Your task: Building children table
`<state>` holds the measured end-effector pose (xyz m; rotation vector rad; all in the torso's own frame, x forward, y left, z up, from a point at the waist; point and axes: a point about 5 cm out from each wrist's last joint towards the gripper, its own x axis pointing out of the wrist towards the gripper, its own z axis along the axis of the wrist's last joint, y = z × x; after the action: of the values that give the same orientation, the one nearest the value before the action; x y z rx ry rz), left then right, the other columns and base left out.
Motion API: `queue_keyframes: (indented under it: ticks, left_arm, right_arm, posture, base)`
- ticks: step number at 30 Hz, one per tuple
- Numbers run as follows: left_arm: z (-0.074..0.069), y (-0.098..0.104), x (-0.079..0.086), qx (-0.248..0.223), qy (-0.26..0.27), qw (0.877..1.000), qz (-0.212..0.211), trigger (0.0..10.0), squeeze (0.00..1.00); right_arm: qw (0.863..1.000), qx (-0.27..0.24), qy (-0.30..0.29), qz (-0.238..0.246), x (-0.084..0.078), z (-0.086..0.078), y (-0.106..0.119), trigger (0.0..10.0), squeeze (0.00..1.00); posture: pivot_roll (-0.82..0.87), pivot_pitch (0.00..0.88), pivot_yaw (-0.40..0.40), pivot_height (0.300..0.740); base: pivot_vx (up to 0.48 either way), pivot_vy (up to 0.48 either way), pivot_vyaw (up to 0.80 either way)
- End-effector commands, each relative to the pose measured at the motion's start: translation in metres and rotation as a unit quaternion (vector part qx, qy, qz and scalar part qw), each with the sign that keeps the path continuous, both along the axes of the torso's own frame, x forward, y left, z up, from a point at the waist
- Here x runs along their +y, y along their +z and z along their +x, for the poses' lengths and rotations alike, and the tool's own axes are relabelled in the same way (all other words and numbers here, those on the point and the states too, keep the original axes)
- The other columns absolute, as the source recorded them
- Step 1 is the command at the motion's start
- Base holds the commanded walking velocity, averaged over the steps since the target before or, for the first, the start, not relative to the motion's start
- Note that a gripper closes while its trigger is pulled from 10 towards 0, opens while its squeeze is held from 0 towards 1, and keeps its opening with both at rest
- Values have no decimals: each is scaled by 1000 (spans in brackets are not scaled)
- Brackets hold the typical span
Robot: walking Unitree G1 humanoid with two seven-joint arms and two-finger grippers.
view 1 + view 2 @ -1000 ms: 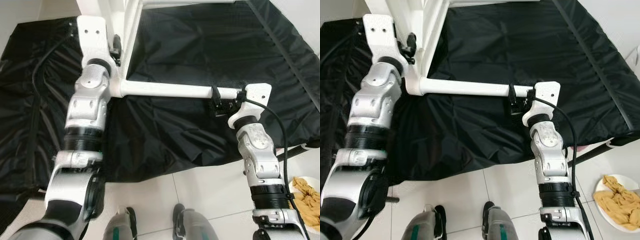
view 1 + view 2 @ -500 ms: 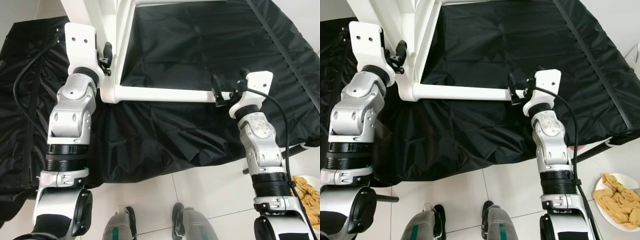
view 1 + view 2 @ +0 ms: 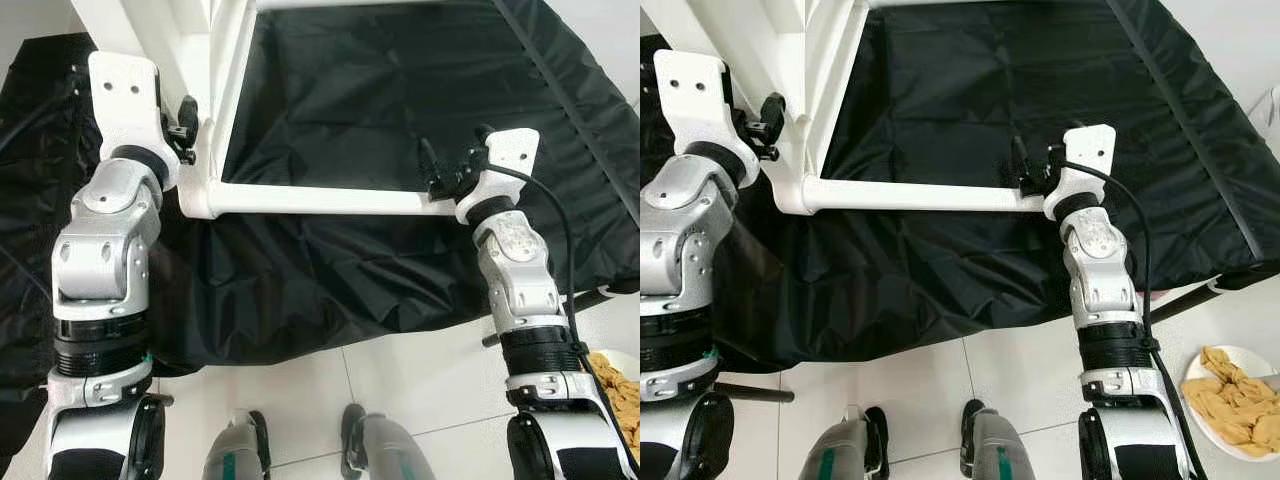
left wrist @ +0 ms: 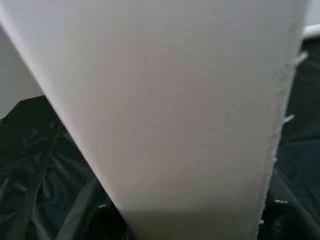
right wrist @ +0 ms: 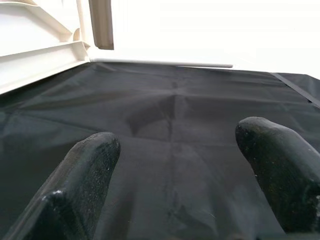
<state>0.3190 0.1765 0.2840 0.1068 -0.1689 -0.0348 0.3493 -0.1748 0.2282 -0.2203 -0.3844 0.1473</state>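
Note:
The white children's table point(image 3: 225, 90) lies turned over on a black sheet point(image 3: 380, 90). One round white leg point(image 3: 320, 200) runs across in front of me. My left gripper point(image 3: 186, 115) holds the table's flat white side panel point(image 4: 165, 110), which looms close in the left wrist view. My right gripper point(image 3: 437, 172) hovers at the leg's free right end. Its two black fingers point(image 5: 85, 170) stand open over the sheet with nothing between them.
The black sheet covers a raised work table ahead, crumpled near its front edge point(image 3: 330, 300). White tiles point(image 3: 420, 380) lie nearer me, with my feet point(image 3: 300, 450) on them. A white plate of yellowish pieces point(image 3: 1235, 405) sits on the floor at the right.
The table and its leg have swung to the left along with my left arm. The right gripper has stayed by the leg's right end, now a little above it.

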Motion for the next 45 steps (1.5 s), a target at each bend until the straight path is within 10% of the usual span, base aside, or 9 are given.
queue_keyframes:
  ticks: [1, 44, 45]
  left_arm:
    - [-12, 17, 2, -38, -7, 999, 16, 10000, 0]
    - [-56, 28, -10, 71, -191, 975, -88, 10000, 0]
    - [-56, 28, -11, 68, -197, 974, -84, 10000, 251]
  right_arm:
    - [1000, 2, 9, -2, 4, 1, -3, 10000, 0]
    - [998, -23, 54, -14, 33, 29, 15, 10000, 0]
    - [998, -24, 55, -14, 34, 29, 15, 10000, 0]
  posture:
    - [68, 179, 20, 740]
    - [89, 179, 24, 740]
    - [88, 179, 27, 740]
  base:
    - [0, 0, 0]
    - [0, 0, 0]
    - [0, 0, 0]
